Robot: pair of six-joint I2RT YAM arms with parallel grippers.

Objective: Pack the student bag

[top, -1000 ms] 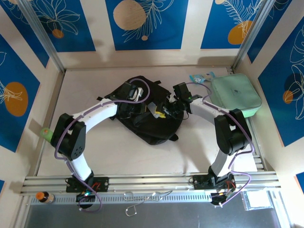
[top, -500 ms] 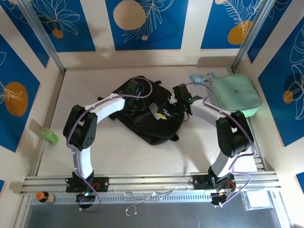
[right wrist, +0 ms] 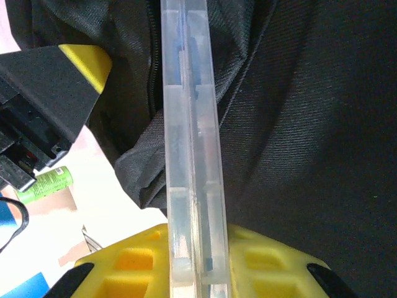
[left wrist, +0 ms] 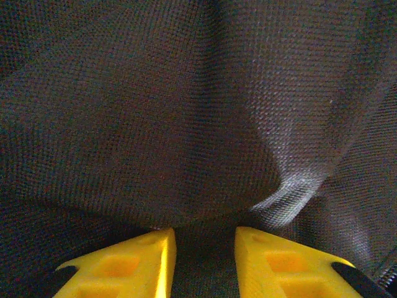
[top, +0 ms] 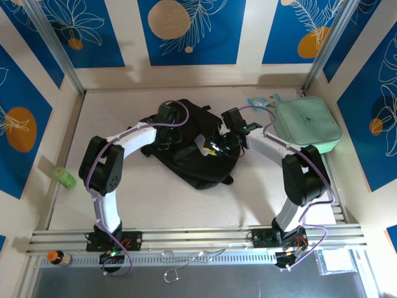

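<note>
Pressing into black fabric at centre-left, the left gripper (left wrist: pixel 204 241) is standing narrowly parted and empty, the student bag (top: pixel 198 167) is lying mid-frame between both arms, and the right gripper (right wrist: pixel 197 249) is clamping a clear plastic case (right wrist: pixel 191 124) pointing up-frame across the bag.

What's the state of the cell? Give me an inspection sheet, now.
Surface: pale table, bare in front of the bag.
Job's things: black bag lying mid-table; clear case edge-on over it.
Clutter: mint case far right; green bottle at left edge; blue packet beside the mint case; orange-capped bottle at near-left corner.
Grippers: left gripper open, nosed against bag fabric; right gripper shut on clear case.
Cables: purple cables run along both arms.
Surroundings: blue patterned walls; metal rails at near edge.
</note>
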